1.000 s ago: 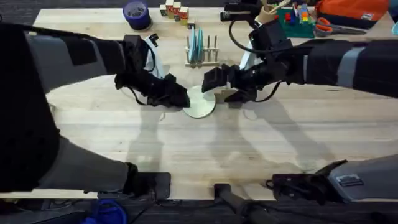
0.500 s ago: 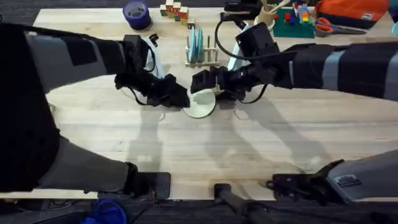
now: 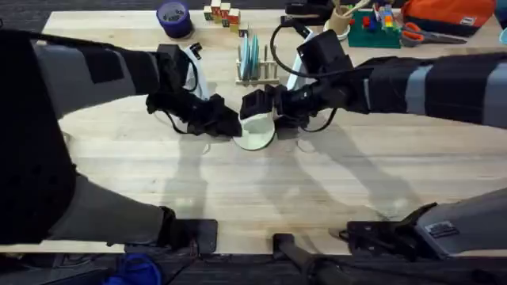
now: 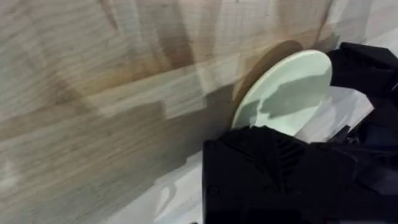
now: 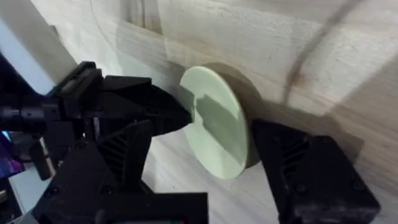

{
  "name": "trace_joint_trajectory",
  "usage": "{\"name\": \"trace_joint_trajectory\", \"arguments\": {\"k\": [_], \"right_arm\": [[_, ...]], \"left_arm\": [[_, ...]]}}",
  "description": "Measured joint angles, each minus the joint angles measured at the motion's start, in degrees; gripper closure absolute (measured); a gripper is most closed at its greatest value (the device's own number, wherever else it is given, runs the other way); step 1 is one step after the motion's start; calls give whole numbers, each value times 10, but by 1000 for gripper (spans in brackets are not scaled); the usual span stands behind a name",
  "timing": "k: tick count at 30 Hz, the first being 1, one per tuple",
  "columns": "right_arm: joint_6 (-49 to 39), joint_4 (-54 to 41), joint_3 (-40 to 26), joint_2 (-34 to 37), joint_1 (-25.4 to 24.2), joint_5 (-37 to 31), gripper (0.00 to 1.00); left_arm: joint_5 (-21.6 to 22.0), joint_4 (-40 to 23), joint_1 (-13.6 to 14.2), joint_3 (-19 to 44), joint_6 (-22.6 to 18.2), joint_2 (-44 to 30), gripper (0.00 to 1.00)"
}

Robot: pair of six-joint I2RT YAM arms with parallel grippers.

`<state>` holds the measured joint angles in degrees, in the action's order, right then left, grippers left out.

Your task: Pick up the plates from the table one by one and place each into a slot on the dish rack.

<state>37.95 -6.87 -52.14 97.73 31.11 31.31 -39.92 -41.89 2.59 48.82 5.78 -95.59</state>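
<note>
A pale cream-yellow plate (image 3: pixel 255 134) is lying nearly flat, slightly tilted, on the table (image 3: pixel 238 198), just in front of the dish rack (image 3: pixel 258 73). My left gripper (image 3: pixel 229 127) is shut on the plate's left rim. In the right wrist view the plate (image 5: pixel 217 127) lies between my right gripper's (image 5: pixel 208 130) open fingers, one on each side, with the left gripper (image 5: pixel 177 115) pinching the far rim. The left wrist view shows the tilted plate (image 4: pixel 286 90) above the wood. Light blue-teal plates (image 3: pixel 249 54) stand upright in the rack's slots.
Along the far edge sit a purple tape roll (image 3: pixel 173 16), coloured blocks (image 3: pixel 222 13), a green tray of small items (image 3: pixel 376 25), orange-handled scissors (image 3: pixel 424 33) and an orange bag (image 3: pixel 447 11). Bare wood spreads across the near half.
My right gripper has moved left and closed in on the plate until its fingers straddle it. The left gripper has held still on the rim.
</note>
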Motion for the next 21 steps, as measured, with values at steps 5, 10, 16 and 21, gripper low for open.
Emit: {"name": "trace_joint_trajectory", "arguments": {"k": [5, 10, 16, 21], "right_arm": [[0, 1, 0, 3, 0, 0, 61], [0, 2, 0, 3, 3, 0, 60], [0, 4, -1, 4, 4, 2, 58], [-1, 5, -1, 5, 5, 6, 58]], "left_arm": [[0, 0, 0, 0, 0, 0, 958], [0, 0, 0, 0, 0, 0, 960], [0, 0, 0, 0, 0, 0, 961], [0, 0, 0, 0, 0, 0, 960]]}}
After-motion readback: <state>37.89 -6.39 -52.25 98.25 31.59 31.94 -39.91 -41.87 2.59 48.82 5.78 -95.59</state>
